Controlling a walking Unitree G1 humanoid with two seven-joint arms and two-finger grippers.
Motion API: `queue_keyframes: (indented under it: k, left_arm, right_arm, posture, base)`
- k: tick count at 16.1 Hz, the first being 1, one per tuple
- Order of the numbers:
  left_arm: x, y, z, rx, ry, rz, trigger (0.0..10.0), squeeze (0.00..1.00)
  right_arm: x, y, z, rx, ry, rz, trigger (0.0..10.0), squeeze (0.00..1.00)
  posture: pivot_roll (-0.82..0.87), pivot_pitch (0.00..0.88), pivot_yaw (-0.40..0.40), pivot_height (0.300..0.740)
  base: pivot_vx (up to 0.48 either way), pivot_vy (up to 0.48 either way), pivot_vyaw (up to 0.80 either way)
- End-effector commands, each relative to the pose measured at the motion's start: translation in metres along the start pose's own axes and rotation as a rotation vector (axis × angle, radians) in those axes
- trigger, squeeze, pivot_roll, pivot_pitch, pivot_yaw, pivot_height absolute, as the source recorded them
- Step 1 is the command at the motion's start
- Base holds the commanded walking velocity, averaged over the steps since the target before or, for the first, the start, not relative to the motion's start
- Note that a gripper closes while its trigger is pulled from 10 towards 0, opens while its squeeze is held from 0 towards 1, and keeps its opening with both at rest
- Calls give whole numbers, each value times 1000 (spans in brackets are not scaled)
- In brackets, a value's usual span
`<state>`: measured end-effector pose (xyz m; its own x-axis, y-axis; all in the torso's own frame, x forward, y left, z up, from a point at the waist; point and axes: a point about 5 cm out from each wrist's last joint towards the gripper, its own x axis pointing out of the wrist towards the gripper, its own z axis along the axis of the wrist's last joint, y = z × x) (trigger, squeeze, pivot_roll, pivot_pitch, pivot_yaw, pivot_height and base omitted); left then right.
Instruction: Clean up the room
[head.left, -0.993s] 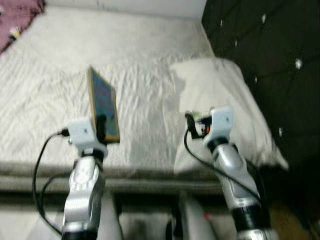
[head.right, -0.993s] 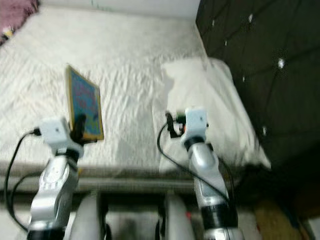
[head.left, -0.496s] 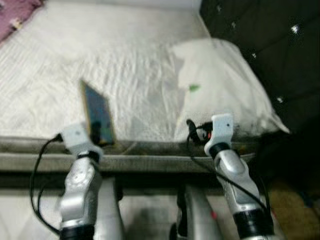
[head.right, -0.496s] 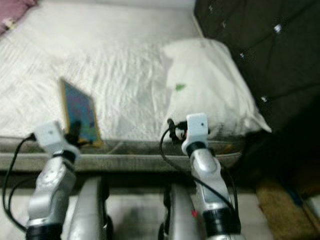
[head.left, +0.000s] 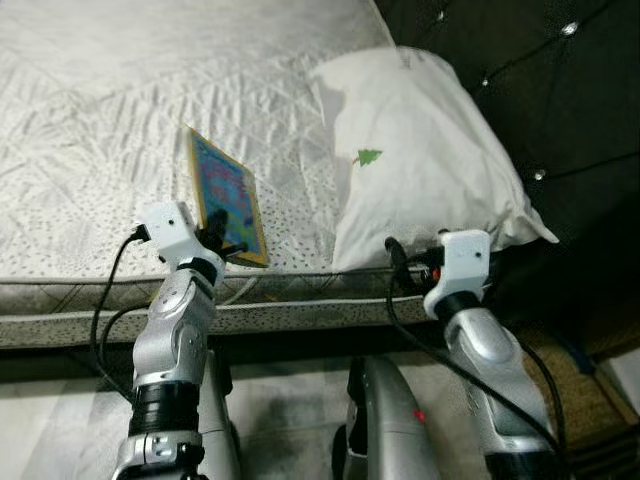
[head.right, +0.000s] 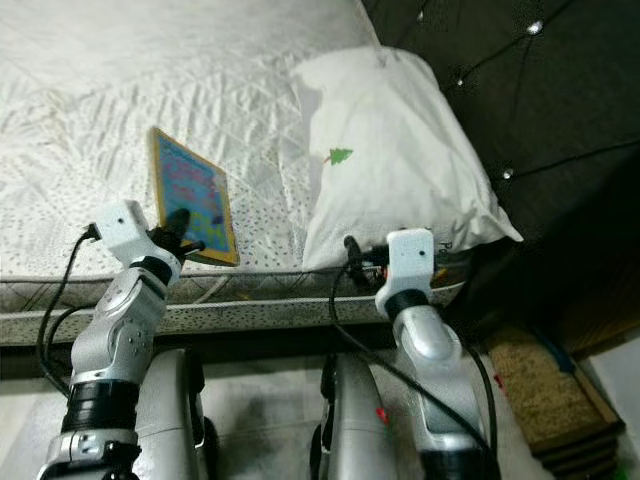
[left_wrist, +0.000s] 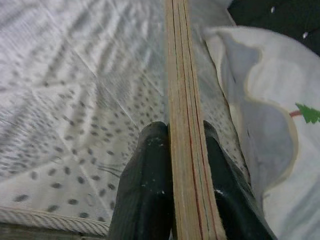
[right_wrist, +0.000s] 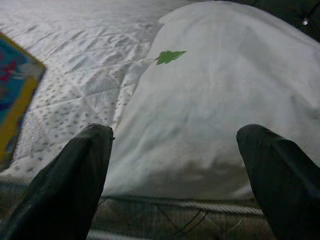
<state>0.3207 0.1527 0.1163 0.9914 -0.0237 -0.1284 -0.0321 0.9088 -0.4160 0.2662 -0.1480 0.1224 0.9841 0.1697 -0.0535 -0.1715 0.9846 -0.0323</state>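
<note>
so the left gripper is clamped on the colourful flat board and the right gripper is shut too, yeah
Not quite: the right gripper is open, its fingers wide apart before the white pillow, as the right wrist view shows. The left gripper is indeed clamped on the colourful flat board.

Looked down and forward from the head (both eyes alike), over the bed (head.left: 120, 90) edge, with the pillow (head.left: 420, 160) at 1 o'clock. Left wrist view sat very close, sighting along the board book (left_wrist: 183, 125) edge-on toward quilt and pillow. Right wrist view faced the pillow (right_wrist: 220, 100) from near the mattress edge, book (right_wrist: 15, 95) at 9 o'clock. Shared by all: quilt, pillow, book.
</note>
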Motion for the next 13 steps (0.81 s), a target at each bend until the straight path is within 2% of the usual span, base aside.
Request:
queue_keyframes:
  k: [1,4,7,8,9,13]
  left_arm:
    - [4,-5,7,-21,-31,-34,10000,0]
    - [10,-9,7,-51,-43,-68,10000,0]
    - [13,-10,8,-90,-43,-82,10000,0]
    - [17,-10,9,-115,-43,-90,10000,0]
    - [26,-11,16,-170,-52,-105,10000,0]
    - [40,-15,28,-236,-59,-144,10000,0]
  right_arm:
    - [-7,-3,3,-3,6,1,10000,0]
    - [-22,-10,2,-21,33,-1,10000,0]
    - [-27,-12,2,-26,44,5,10000,0]
    - [-30,-12,3,-28,51,6,10000,0]
    - [-37,-14,6,-28,65,11,10000,0]
    - [-48,-17,10,-50,82,25,10000,0]
  posture:
    - [-145,170,-98,567]
    - [-179,183,-97,547]
    - [-190,185,-96,547]
    - [-205,192,-94,547]
    - [-236,205,-102,547]
    - [-267,217,-118,547]
  base:
    - [0,0,0]
    - [0,0,0]
    - [0,0,0]
    - [0,0,0]
    - [0,0,0]
    - [0,0,0]
